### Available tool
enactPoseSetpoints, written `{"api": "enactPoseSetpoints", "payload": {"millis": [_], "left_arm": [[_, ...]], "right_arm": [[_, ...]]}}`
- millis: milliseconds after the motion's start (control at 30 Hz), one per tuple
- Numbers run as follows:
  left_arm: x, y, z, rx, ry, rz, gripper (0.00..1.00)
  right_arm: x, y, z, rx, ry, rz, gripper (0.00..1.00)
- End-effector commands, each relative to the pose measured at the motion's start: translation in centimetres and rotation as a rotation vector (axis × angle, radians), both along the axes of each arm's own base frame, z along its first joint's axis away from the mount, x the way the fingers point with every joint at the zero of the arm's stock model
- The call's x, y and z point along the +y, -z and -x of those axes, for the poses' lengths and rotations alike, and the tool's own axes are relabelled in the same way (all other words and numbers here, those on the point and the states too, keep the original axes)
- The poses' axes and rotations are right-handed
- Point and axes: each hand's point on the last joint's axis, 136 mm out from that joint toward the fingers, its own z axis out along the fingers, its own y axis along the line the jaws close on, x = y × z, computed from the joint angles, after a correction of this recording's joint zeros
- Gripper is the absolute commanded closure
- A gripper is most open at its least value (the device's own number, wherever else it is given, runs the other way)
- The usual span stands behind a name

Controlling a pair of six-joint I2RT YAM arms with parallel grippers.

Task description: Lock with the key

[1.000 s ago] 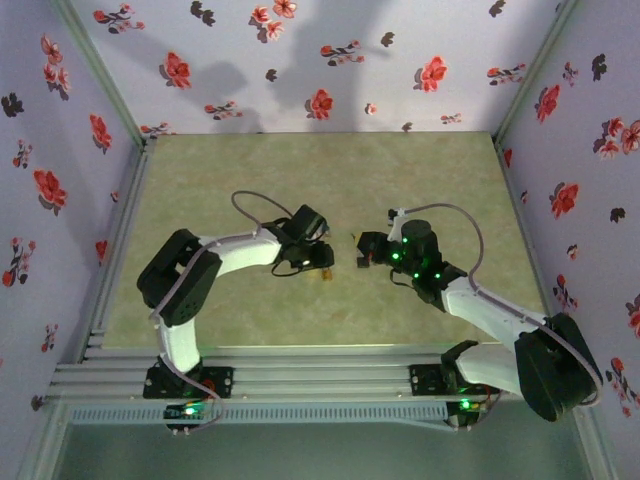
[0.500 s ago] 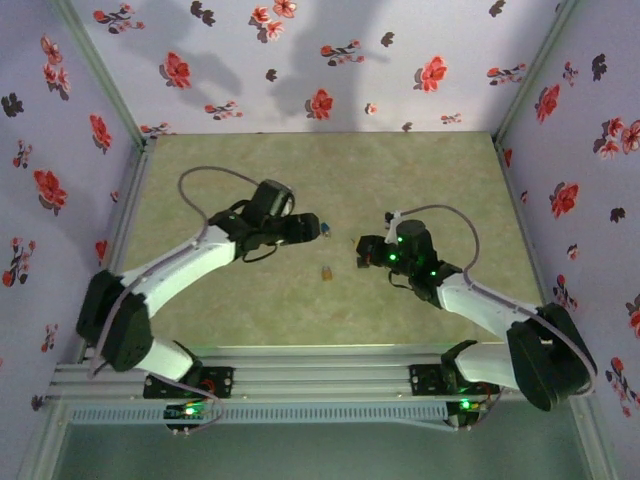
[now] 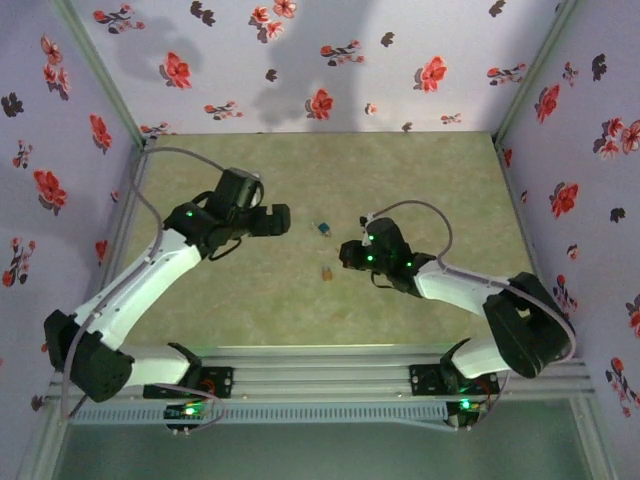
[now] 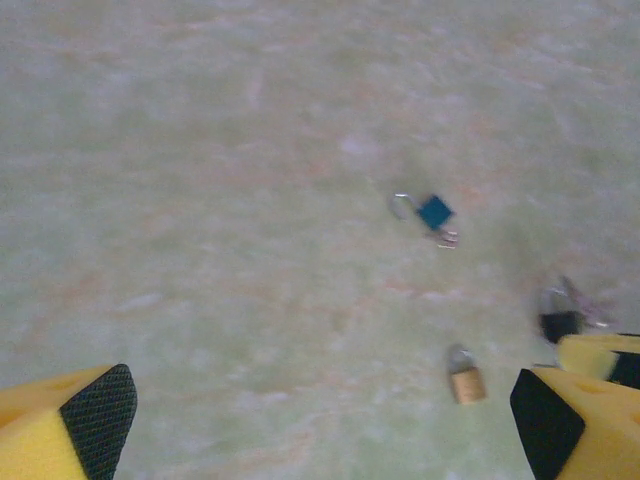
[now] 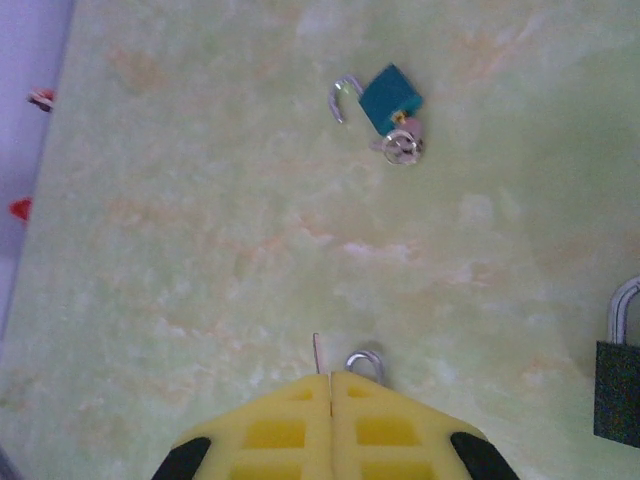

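1. The left gripper (image 3: 272, 220) hung over the table (image 3: 430, 180) to the left of the locks, its jaws spread wide with nothing between them. With so broad a spread, one pad (image 4: 95, 420) might have landed first and shoved a lock aside instead of framing it.
2. The blue padlock (image 5: 388, 98) lay flat between the two grippers, its shackle swung open and a key (image 5: 400, 148) seated in its body. It looked light and was not braced against anything. Pressing the shackle home could have spun the lock or made it skid, and a stray touch could have knocked the key loose.
3. The brass padlock (image 3: 326, 273) lay nearer the arms, a little apart from the blue one, and could have been bumped or taken for the target.
4. The right gripper (image 5: 330, 378) sat low and fully closed, with a thin sliver at its tips. Whether the sliver was pinched could not be told; if it was, so thin a hold could have let it twist.
5. The black padlock (image 5: 620, 385) lay close by, where a sideways sweep could have dragged it along.
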Motion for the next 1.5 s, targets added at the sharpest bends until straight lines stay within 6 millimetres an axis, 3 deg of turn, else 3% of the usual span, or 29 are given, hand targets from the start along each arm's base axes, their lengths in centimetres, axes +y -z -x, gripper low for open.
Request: {"api": "enactPoseSetpoints", "payload": {"millis": [0, 167, 467, 1467], "left_arm": [[4.3, -0.1, 0.8, -0.012, -0.054, -0.149, 0.00], [8.5, -0.4, 0.8, -0.093, -0.192, -0.203, 0.00], [10.7, 0.0, 0.6, -0.146, -0.309, -0.130, 0.00], [11.1, 0.5, 0.6, -0.142, -0.302, -0.155, 0.00]], "right_arm": [[0.1, 0.9, -0.3, 0.014, -0.005, 0.082, 1.00], [-0.2, 2.8, -0.4, 0.075, 0.004, 0.166, 1.00], [0.3, 4.0, 0.0, 0.111, -0.028, 0.246, 1.00], [0.9, 3.7, 0.8, 0.097, -0.084, 0.335, 0.99]]}}
